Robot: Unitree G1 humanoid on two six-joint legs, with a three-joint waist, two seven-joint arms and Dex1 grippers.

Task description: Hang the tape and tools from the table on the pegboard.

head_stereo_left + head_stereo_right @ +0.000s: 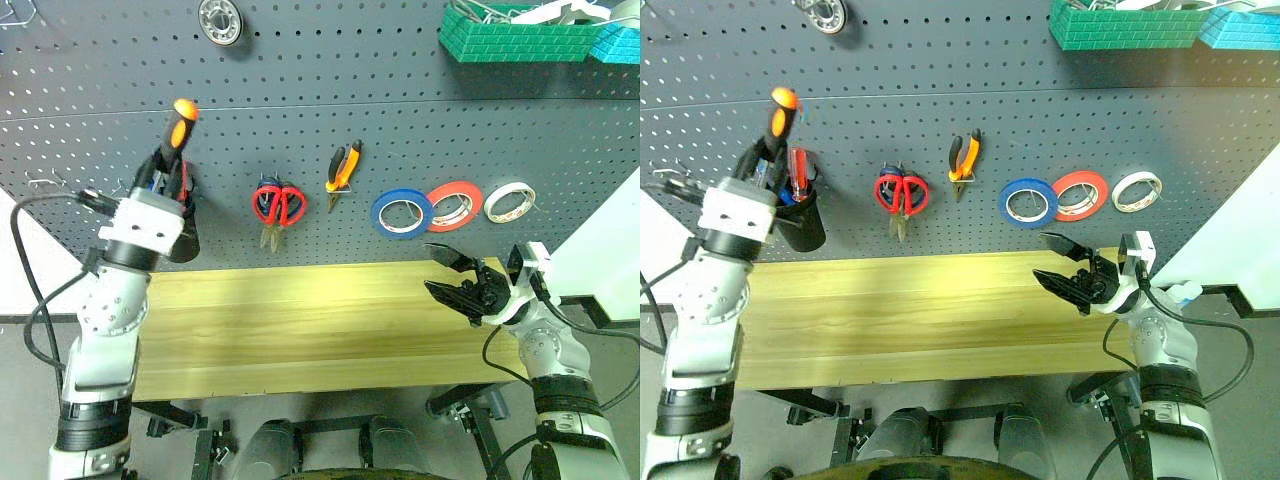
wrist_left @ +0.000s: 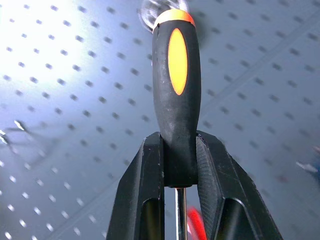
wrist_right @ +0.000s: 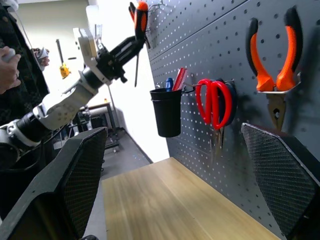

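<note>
You are almost done. The blue tape [image 1: 401, 213] already hangs on the pegboard [image 1: 330, 80], next to a red-orange roll [image 1: 454, 205] and a white roll [image 1: 509, 202]. The red scissors [image 1: 277, 206] and the pliers [image 1: 343, 168] hang there too. The table [image 1: 310, 325] looks bare. Only the slim screwdriver [image 1: 177, 128] is left. Your left gripper [image 1: 168, 165] squeezes it tight by the handle, held up in front of the board, just above the black cup [image 1: 184, 228]. Your right gripper [image 1: 445, 273] waits over the table's right end with its jaws wide apart, holding nothing.
</note>
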